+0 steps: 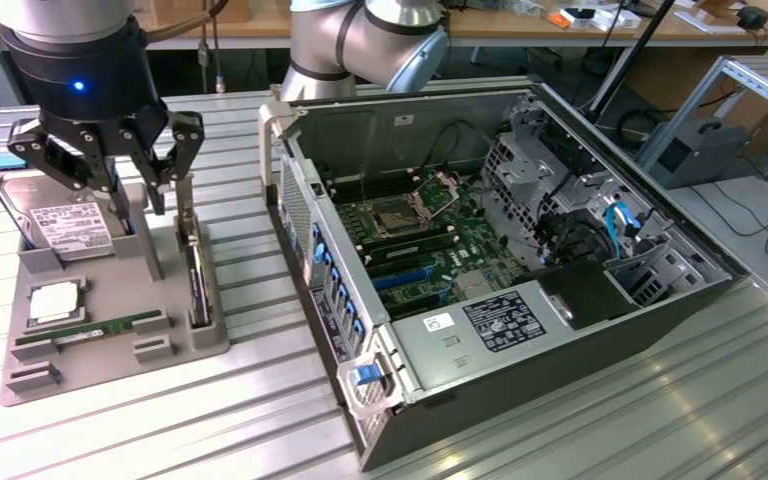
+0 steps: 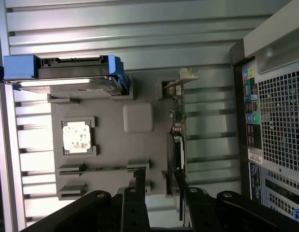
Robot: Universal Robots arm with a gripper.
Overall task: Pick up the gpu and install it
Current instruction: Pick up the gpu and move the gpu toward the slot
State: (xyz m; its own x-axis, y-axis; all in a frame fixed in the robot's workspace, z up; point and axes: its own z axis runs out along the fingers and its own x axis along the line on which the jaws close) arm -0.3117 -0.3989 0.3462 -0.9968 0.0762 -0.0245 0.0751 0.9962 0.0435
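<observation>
Counter (image 1: 598, 420): slatted metal, carries everything.

Computer case (image 1: 384, 130), count 1: lies on its side with the panel off, so the main board faces up. Judged: set this way for reaching in from above.

Claw (image 1: 115, 170), count 1: hangs over the far end of the parts tray (image 1: 117, 355) with its jaws partly open and nothing in them. In the wrist view one finger lines up with the card, so the card is not centred between the two.

Tray, count 1: grey, with slots that fix each part in place.

Hard drive (image 1: 71, 225), count 1: propped at the tray's far end.

Gpu (image 1: 197, 275), count 1: stands on its long edge in the slot nearest the case. Judged: this leaves its top edge free for gripping. Not yet lifted.

Memory stick (image 1: 91, 328), count 1: on edge in its slot.

Processor chip (image 1: 57, 300), count 1: flat in a recess.
</observation>
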